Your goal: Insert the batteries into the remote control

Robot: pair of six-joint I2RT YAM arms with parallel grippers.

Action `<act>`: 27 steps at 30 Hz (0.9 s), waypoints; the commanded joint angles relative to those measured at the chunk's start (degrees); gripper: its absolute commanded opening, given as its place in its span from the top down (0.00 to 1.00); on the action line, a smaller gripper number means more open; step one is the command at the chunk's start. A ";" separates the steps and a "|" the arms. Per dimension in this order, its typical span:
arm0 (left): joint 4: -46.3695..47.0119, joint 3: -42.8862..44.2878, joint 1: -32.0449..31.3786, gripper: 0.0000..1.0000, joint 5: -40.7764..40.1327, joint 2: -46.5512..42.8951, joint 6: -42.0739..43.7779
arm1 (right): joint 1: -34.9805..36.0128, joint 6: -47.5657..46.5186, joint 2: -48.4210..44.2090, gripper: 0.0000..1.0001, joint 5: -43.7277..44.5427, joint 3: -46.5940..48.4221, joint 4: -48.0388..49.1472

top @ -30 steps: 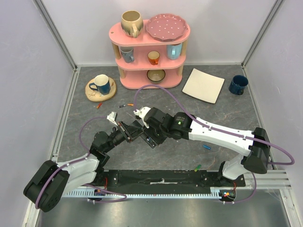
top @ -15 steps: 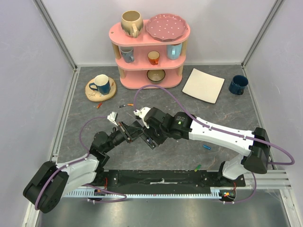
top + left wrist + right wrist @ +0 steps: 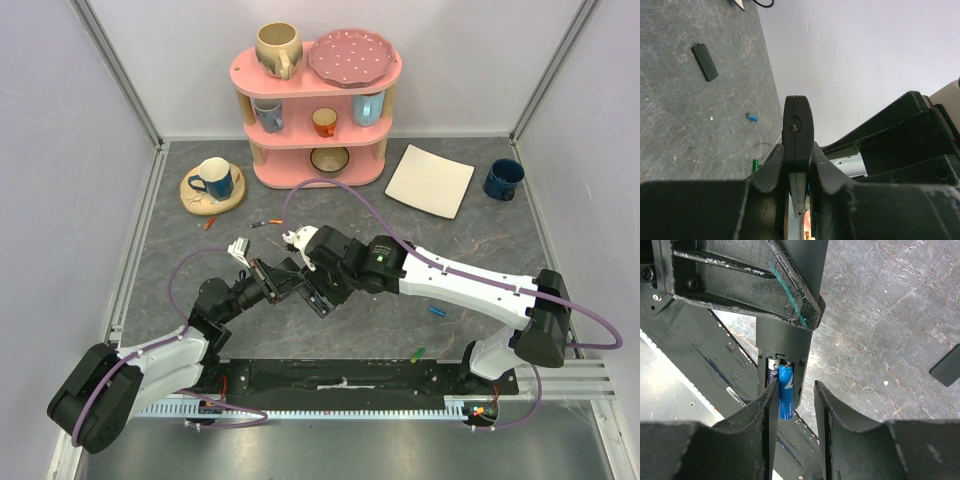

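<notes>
A: On the left first?
B: Clenched tight w/ the left gripper (image 3: 799, 172) on the remote control (image 3: 798, 127). Looks lifted off the table (image 3: 685, 125), mid scene, broad open face up.

A: Long way?
B: Slanting from the left fingers toward near-right. Open bay turned to the right gripper (image 3: 795, 389).

A: In the bay?
B: Holds a blue battery (image 3: 784, 390), laid along the remote, same long way. Also a darker battery (image 3: 773, 371), tucked just beside it on the left.

A: Pinched by the right gripper?
B: No. Let go, spread apart around the blue one. Touching or almost touching one finger (image 3: 767, 410), w/ a gap on the other side. Can't tell if pushed all the way in. Near end prob. sticking out a bit.

A: Next?
B: Prob. a push down on that end. Better w/ the right arm, already right over it. Left busy holding.

A: Further right?
B: Lying on the table, near-right, well apart from the remote: a loose blue battery (image 3: 437, 311) & a green battery (image 3: 417, 353). Also a flat black lid (image 3: 946, 365).
</notes>
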 commanded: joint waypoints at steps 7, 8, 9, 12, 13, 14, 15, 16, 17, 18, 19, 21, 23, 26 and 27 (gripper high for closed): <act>0.77 1.12 -0.71 0.98 3.12 -0.29 0.99 | -0.81 -0.60 -1.72 0.58 1.61 2.98 0.86; 0.69 1.12 -0.71 0.98 3.12 -0.29 0.99 | -0.98 -0.69 -1.64 0.58 1.52 2.98 0.86; 0.77 1.21 -0.79 0.98 3.21 -0.29 0.90 | -0.90 -0.60 -1.64 0.57 1.43 2.98 0.86; 1.03 1.30 -0.79 0.98 2.95 -0.47 0.64 | -0.90 -0.60 -1.64 0.57 1.34 2.89 0.95; 1.21 1.38 -0.71 0.98 2.94 -0.38 0.29 | -0.90 -0.60 -1.55 0.57 1.26 2.80 0.95; 1.21 1.47 -0.71 0.98 3.03 -0.47 0.20 | -0.90 -0.52 -1.46 0.57 1.25 2.80 0.95; 1.39 1.65 -0.71 0.98 2.86 -0.56 0.11 | -0.98 -0.52 -1.46 0.57 1.17 2.80 1.03; 1.39 1.73 -0.79 0.98 2.86 -0.64 -0.07 | -0.90 -0.52 -1.37 0.57 0.99 2.80 1.03; 1.39 1.91 -0.71 0.98 2.86 -0.73 -0.07 | -0.81 -0.43 -1.37 0.57 1.08 2.80 1.03; 1.30 2.08 -0.71 0.98 2.77 -0.82 -0.16 | -0.90 -0.43 -1.37 0.57 1.08 2.80 1.03; 1.39 2.17 -0.71 0.98 2.68 -0.91 -0.24 | -0.90 -0.43 -1.37 0.57 1.17 2.80 1.12; 1.39 2.35 -0.71 0.98 2.77 -0.82 -0.24 | -0.98 -0.43 -1.46 0.57 1.34 2.89 1.12; 1.39 2.26 -0.71 0.98 2.59 -0.65 -0.16 | -0.90 -0.34 -1.64 0.56 2.22 2.89 1.12; 1.21 1.91 -0.71 0.98 1.80 -0.29 0.28 | -0.98 0.01 -2.07 0.56 5.37 3.15 1.47; 1.21 1.91 -0.71 0.98 1.63 -0.12 0.46 | -1.07 0.10 -2.34 0.56 6.52 3.15 1.73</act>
